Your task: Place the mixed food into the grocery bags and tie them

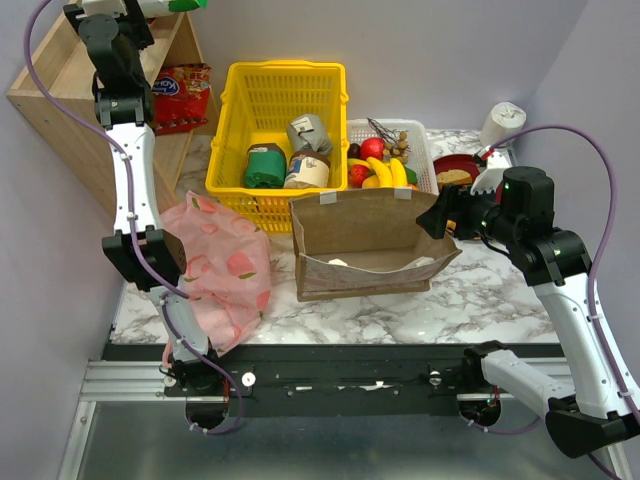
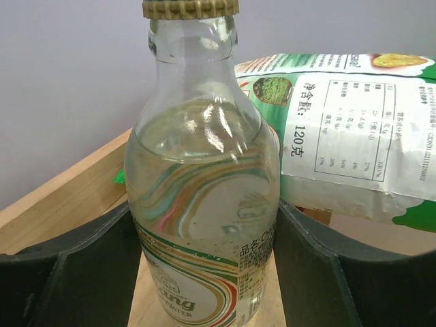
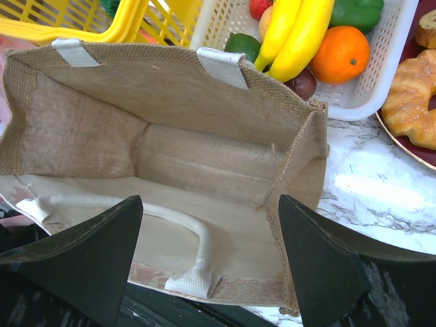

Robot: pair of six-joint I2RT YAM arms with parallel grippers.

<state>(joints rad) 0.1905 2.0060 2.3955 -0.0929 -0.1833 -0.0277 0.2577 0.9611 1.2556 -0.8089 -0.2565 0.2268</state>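
Note:
My left gripper (image 1: 106, 15) is raised to the top of the wooden shelf. In the left wrist view it (image 2: 204, 211) is closed on an upright clear glass bottle (image 2: 204, 170). The green crisp packet (image 2: 340, 129) lies just behind and to the right of the bottle. My right gripper (image 1: 430, 217) is open and empty above the right end of the brown bag (image 1: 370, 245), looking into its empty inside (image 3: 170, 136). The pink plastic bag (image 1: 225, 265) lies slumped to the left of it. The bananas (image 3: 300, 34) and the orange fruit (image 3: 340, 53) lie in the white basket.
A yellow basket (image 1: 230, 120) with tins and jars stands behind the bags. The white basket (image 1: 425, 150) is to its right. Red snack packets (image 1: 182, 95) sit in the wooden shelf (image 1: 50, 100). A red plate of pastries (image 3: 415, 88) lies at the far right.

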